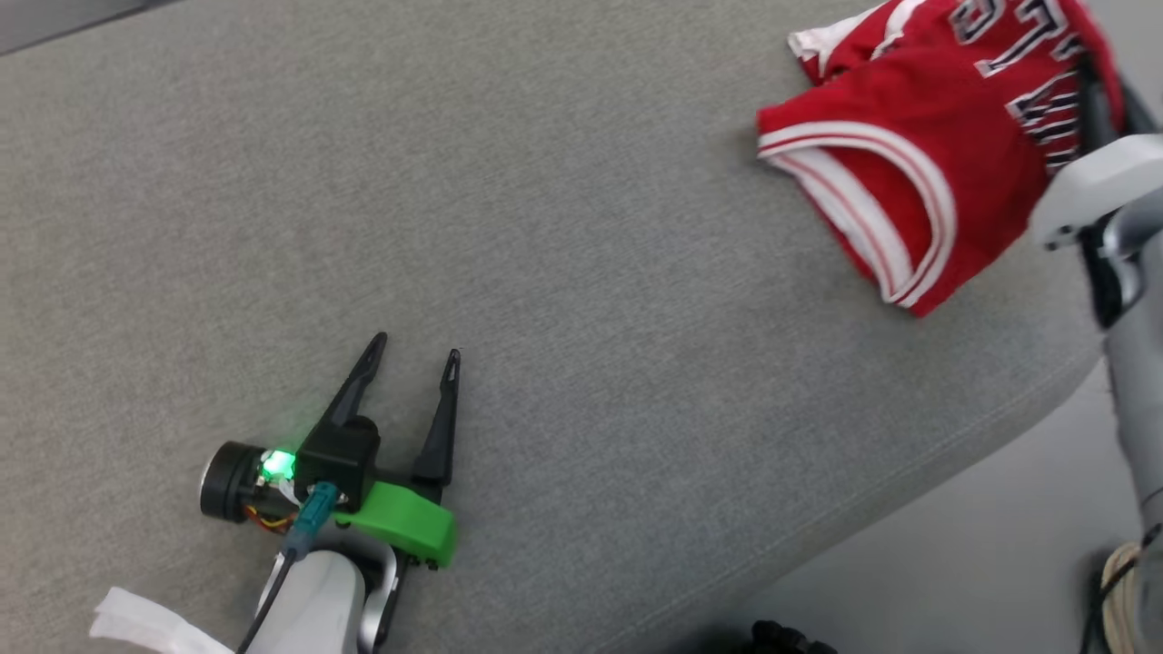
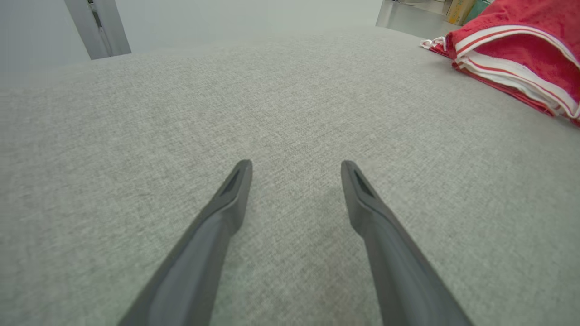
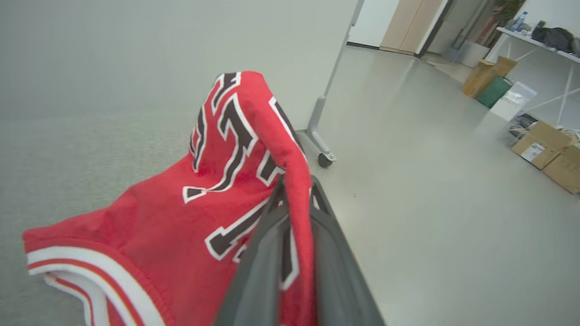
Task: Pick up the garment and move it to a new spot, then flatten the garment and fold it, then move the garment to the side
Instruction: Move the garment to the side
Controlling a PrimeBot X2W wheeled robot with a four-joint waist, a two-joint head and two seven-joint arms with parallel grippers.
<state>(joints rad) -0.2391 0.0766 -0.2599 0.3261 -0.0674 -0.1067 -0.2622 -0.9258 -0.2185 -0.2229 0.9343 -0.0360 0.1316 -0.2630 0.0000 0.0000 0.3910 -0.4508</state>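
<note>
Red knit jersey [image 1: 909,118], one item: sleeveless cut, armhole edged in a broad white band with thin red stripes, black block characters outlined in white across the front; they cannot be read whole. Cloth soft, slightly napped, creased and doubled over on itself. Location: far right part of the grey surface [image 1: 581,227], close to its rounded front edge; most of it lies on the surface, one fold is lifted off it

Right gripper [image 3: 297,185], one: two long dark fingers pressed together on the raised fold of the jersey, red cloth draped over and between the tips in the right wrist view. Pale forearm casing [image 1: 1090,191], smooth and rounded, over the jersey's right side in the head view

Left gripper [image 1: 416,346], one: two dark tapered fingers spread wide, nothing between them, low above bare surface and well apart from the jersey; whether the tips touch the grey surface cannot be told. Green plastic bracket [image 1: 409,527], one, and a lit green lamp [image 1: 277,463], one, at its wrist

Grey surface, one: upholstered, coarse woven fabric, flat top, soft rounded edge

Floor [image 3: 430,203]: smooth, pale, faintly glossy. Metal stand leg [image 3: 322,136], one, with one castor. Cardboard boxes [image 3: 539,145], at least three, brown, along the far right of the room
</note>
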